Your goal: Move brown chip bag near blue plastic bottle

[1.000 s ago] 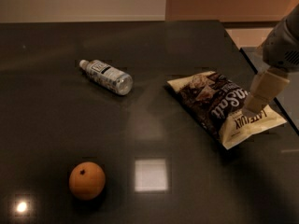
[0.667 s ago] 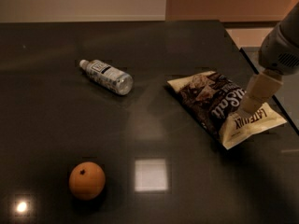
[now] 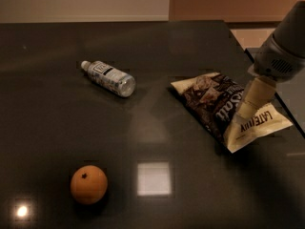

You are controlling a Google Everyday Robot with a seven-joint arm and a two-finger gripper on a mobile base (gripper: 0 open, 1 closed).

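Note:
The brown chip bag (image 3: pixel 224 106) lies flat on the dark table at the right, cream end with "LATE JULY" toward the front right. The blue plastic bottle (image 3: pixel 108 78) lies on its side to the left of the bag, white cap pointing back left, well apart from the bag. My gripper (image 3: pixel 250 104) comes down from the upper right and hovers over the bag's right half, near the cream end. One cream finger shows against the bag.
An orange round fruit (image 3: pixel 89 184) sits at the front left. The dark table (image 3: pixel 157 51) ends at the right edge just past the bag. A bright light reflection (image 3: pixel 153 178) lies on the tabletop in front.
My gripper has lowered slightly over the bag's right part. The bag, bottle and fruit have not moved.

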